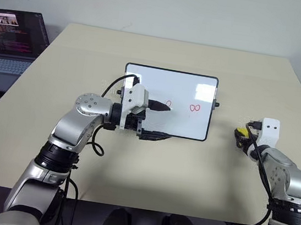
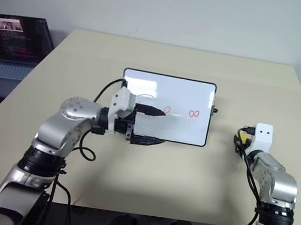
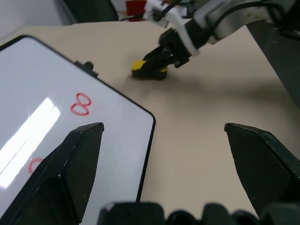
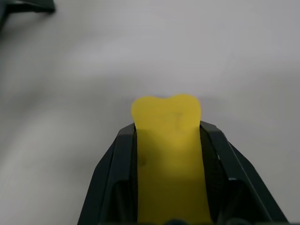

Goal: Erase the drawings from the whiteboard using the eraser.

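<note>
The whiteboard (image 1: 184, 89) lies in the middle of the tan table. Two red drawings show on it, a loop (image 1: 168, 104) and a figure-eight (image 1: 195, 108). My left gripper (image 1: 168, 122) is open over the board's near left part, one finger above the white surface and the other along its front edge. In the left wrist view the fingers (image 3: 70, 168) stand wide apart. To the right of the board, my right gripper (image 1: 240, 136) is shut on the yellow eraser (image 1: 240, 131) low over the table. The right wrist view has the eraser (image 4: 166, 140) pinched between both fingers.
An open laptop (image 1: 9, 44) sits on a lower desk off the table's far left corner. The table (image 1: 187, 173) has bare surface in front of the board and between the board and the eraser. A small black knob (image 1: 216, 104) sticks out of the board's right side.
</note>
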Controlling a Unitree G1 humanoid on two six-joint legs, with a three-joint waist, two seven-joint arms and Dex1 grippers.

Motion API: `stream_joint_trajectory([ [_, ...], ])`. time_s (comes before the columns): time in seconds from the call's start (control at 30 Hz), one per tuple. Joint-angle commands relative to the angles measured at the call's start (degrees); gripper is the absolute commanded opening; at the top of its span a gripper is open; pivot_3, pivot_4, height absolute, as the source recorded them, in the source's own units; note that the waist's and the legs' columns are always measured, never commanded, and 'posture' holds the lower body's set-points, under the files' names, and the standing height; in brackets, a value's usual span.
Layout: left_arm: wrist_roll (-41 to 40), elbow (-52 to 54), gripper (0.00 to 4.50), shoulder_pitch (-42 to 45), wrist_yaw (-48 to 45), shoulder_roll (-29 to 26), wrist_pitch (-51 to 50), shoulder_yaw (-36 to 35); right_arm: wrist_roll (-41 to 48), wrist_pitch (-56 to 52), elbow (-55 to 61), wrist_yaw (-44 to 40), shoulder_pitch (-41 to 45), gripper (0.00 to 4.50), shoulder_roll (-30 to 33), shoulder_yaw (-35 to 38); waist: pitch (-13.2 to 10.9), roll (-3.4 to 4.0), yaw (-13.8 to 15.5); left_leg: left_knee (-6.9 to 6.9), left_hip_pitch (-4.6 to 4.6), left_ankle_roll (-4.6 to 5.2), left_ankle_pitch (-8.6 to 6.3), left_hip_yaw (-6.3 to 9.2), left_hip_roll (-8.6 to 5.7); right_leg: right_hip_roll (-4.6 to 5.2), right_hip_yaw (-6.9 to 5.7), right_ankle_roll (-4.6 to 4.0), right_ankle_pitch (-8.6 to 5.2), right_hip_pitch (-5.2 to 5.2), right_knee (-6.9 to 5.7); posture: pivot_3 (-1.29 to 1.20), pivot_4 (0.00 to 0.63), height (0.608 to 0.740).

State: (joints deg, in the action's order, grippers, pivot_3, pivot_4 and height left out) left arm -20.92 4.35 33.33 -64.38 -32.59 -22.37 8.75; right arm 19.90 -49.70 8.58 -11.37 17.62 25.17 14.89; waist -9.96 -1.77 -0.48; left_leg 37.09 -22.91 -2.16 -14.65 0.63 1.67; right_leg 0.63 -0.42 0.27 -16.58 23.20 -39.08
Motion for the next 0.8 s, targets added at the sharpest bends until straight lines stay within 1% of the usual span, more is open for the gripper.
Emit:
stream_joint_trajectory([
  [0.03,-1.8,4.7,4.50,-3.4,3.0,-1.8,-2.8,-4.2,1.8,1.1,13.7,-3.3,-4.3,1.35,2.0,-1.0,0.0,0.02,0.0,-0.01,0.00,0.00,0.00,0.01,0.01,0.03,0.00,0.00,0.00,0.00,0.00,0.00,0.150,0.740],
  [0.13,-2.6,7.2,4.50,-6.9,5.3,-3.2,-5.0,-6.5,1.3,2.0,23.3,-6.2,-9.2,1.35,4.6,-4.2,0.0,0.04,0.0,0.02,0.02,0.00,0.00,0.07,0.01,0.20,-0.05,0.01,0.00,-0.02,-0.01,0.00,0.150,0.740],
  [0.23,-3.2,8.8,4.50,-10.0,8.0,-4.6,-7.0,-9.7,3.8,-1.3,32.2,-5.9,-12.0,1.35,4.2,-5.5,0.0,0.03,0.0,0.10,0.04,0.00,0.00,0.11,-0.01,0.21,-0.09,0.01,-0.01,-0.06,-0.06,0.00,0.150,0.740],
  [0.33,-3.4,9.6,4.50,-13.0,10.4,-6.4,-8.5,-13.1,3.8,-4.2,37.4,-5.0,-11.1,1.35,4.1,-10.3,0.0,0.03,-0.1,0.14,0.09,-0.01,0.00,0.13,0.00,0.20,-0.10,0.01,0.00,-0.06,-0.18,0.00,0.150,0.740],
  [0.4,-3.4,10.3,4.50,-15.1,11.1,-7.9,-8.9,-15.0,2.8,-5.7,38.4,-4.2,-8.2,1.35,3.7,-15.7,0.0,0.03,-0.4,0.17,0.16,-0.01,0.01,0.13,0.00,0.20,-0.08,0.01,-0.01,-0.07,-0.30,0.00,0.150,0.740],
  [0.5,-3.1,10.3,4.50,-17.7,12.8,-9.9,-9.7,-17.6,1.0,-6.9,37.3,-4.0,-2.2,1.35,2.4,-24.7,0.0,0.03,-0.9,0.21,0.20,-0.02,0.02,0.15,-0.01,0.20,-0.10,0.01,-0.01,-0.06,-0.43,0.00,0.150,0.740],
  [0.6,-2.6,10.7,4.50,-20.1,14.6,-11.4,-11.3,-19.0,-1.6,-5.5,33.3,-5.4,3.9,1.35,1.4,-31.6,0.0,0.02,-1.1,0.28,0.20,-0.01,0.02,0.20,0.00,0.20,-0.15,0.01,-0.01,-0.06,-0.51,0.00,0.150,0.740],
  [0.7,-1.8,10.6,4.50,-22.5,16.0,-12.8,-12.4,-19.7,-5.3,-1.6,26.3,-9.0,12.0,1.35,0.7,-38.6,0.0,0.02,-1.2,0.37,0.18,-0.01,0.02,0.19,-0.01,0.20,-0.14,0.00,-0.01,-0.06,-0.52,0.00,0.150,0.740],
  [0.8,-1.3,10.1,4.50,-23.4,16.6,-13.5,-12.5,-19.5,-8.4,3.1,17.4,-12.8,19.4,1.35,-1.1,-42.8,0.0,0.01,-1.2,0.51,0.12,-0.01,0.02,0.22,0.00,0.22,-0.17,-0.01,0.00,-0.04,-0.57,0.00,0.150,0.740],
])
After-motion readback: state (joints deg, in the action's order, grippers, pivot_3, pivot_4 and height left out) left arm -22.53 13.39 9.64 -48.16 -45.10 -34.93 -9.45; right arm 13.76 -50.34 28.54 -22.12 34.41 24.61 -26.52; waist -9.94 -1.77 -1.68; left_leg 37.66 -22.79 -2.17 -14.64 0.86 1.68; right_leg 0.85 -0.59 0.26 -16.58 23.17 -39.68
